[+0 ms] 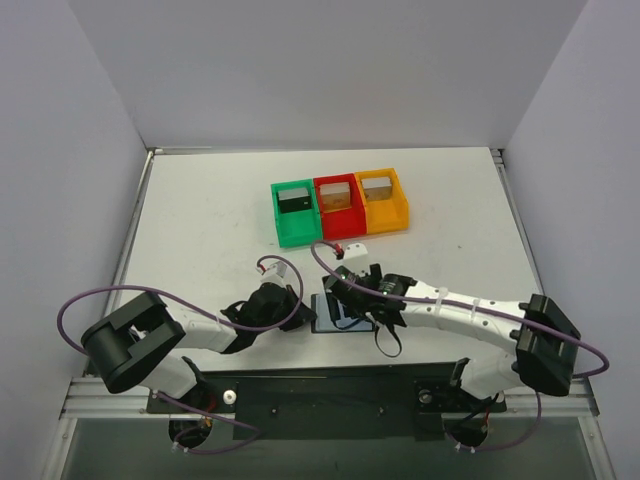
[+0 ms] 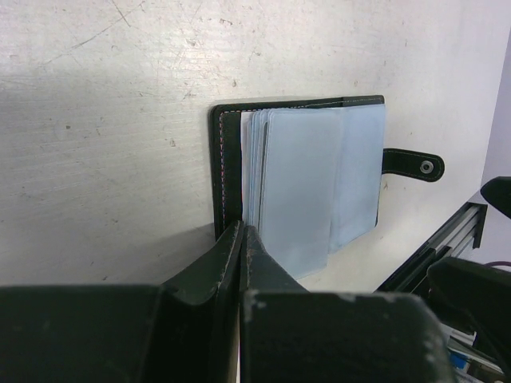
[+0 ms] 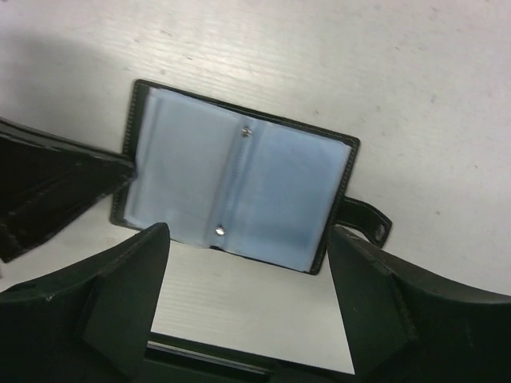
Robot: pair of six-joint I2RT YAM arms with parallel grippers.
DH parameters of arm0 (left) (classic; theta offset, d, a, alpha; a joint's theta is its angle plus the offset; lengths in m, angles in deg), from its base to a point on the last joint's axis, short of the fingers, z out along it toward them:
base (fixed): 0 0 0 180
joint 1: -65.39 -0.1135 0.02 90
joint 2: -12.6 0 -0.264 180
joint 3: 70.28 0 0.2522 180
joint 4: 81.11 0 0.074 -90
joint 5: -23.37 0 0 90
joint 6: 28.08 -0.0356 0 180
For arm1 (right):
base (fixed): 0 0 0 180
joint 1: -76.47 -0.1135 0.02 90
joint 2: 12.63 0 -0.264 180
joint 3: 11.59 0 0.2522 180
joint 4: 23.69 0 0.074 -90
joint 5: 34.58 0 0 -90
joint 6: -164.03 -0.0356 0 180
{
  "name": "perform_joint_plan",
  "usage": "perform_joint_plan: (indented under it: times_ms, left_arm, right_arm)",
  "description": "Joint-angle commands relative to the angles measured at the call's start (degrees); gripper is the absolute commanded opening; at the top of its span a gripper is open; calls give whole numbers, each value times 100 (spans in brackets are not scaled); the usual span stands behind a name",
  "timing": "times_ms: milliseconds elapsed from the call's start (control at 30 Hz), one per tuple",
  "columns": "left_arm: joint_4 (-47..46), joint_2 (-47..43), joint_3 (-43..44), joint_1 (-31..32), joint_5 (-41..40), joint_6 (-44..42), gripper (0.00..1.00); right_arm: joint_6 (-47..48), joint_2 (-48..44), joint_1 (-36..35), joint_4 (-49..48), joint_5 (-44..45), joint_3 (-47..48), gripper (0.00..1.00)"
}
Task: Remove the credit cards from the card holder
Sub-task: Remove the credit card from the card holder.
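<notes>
Black card holder [image 3: 239,191], open on the desk [image 3: 399,80], likely light and floppy with slippery sleeves [image 3: 291,195]: my left jaws closed at its cover edge, right jaws wide above; best hold, a sleeve mouth.

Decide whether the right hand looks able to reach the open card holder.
Probably yes: the right hand hangs open right above the card holder, nothing between; the left hand pinches only one edge.

White table [image 1: 200,230]; plain pale walls [image 1: 320,70] on 3 sides
</notes>
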Motion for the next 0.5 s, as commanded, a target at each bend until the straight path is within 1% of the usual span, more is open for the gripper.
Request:
perform_joint_plan:
  times_ms: [0,233,467]
  left_arm:
    - [14,142,4,-25,-159,-69,0]
    - [-118,89,-154,-25,-158,-43,0]
    - [-276,71,-233,-25,-141,19,0]
  right_arm:
    - [297,727,-180,99,-98,692,76]
    - [288,1625,-190,-129,-256,974,76]
    - [227,2066,-146,-155,-212,1106,74]
